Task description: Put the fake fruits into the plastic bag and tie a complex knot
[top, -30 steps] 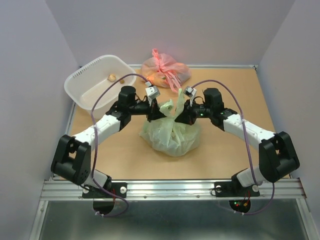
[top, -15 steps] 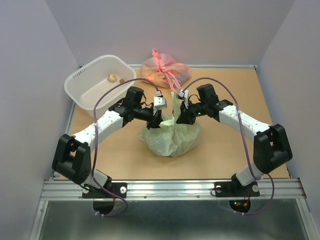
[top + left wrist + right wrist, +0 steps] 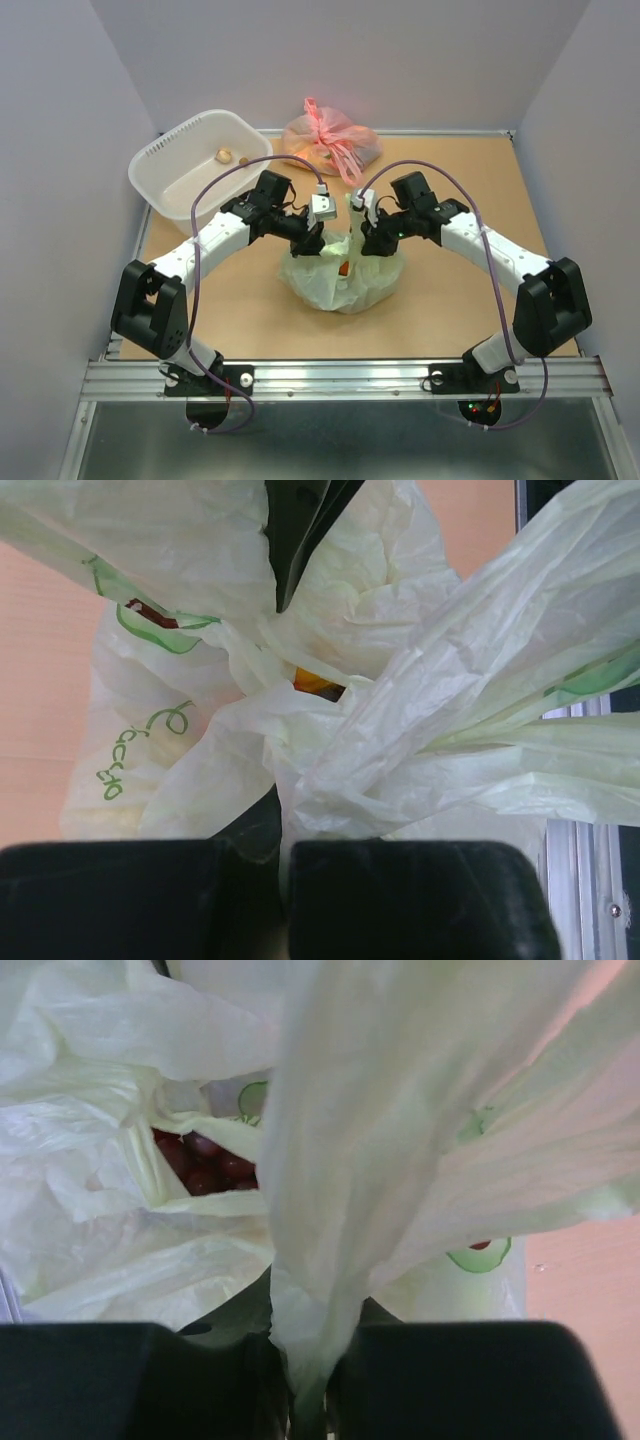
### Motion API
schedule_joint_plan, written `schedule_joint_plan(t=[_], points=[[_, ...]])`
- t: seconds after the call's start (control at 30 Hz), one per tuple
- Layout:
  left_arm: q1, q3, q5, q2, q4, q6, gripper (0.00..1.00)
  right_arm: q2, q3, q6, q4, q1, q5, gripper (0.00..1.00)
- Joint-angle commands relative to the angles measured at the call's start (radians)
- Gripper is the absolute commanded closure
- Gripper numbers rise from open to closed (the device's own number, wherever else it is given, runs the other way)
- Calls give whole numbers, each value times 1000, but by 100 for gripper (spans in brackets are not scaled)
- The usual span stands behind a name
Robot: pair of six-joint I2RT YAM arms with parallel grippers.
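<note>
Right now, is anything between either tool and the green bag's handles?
Nothing visible. The left tool and right tool each pinch the pale green plastic bag directly by its handles; only its own film surrounds them.

Top external: fixed high, above and behind the arm bases (image 3: 205, 372). It faces down and forward over the whole table (image 3: 450, 300) to the far wall. Wide, distant framing.

Left wrist: very close. Looks rightward over its own black fingers (image 3: 110, 900) at the plastic bag (image 3: 420, 710), which fills the frame.

Right wrist: equally close. Looks leftward over its own fingers (image 3: 470, 1380) at the same bag; a strip of table shows at lower right.

Overlap: all three views take in the bag's gathered top at table centre.
</note>
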Motion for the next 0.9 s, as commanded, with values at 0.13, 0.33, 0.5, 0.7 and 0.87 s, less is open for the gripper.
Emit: schedule_joint_plan(t=[0.13, 0.33, 0.5, 0.7, 0.87], points=[[1, 23, 47, -51, -48, 23, 100, -87, 17, 140, 69, -66, -112, 60], [-1, 25, 58, -55, -36, -4, 100, -55, 43, 267, 118, -128, -315, 72], [-1, 54, 46, -55, -57, -11, 81, -55, 22, 331, 187, -128, -350, 99], [2, 55, 24, -129, -85, -41, 36, -110, -14, 319, 186, -129, -338, 100], [2, 35, 26, -209, -108, 2, 13, -112, -25, 313, 186, -128, -327, 100]])
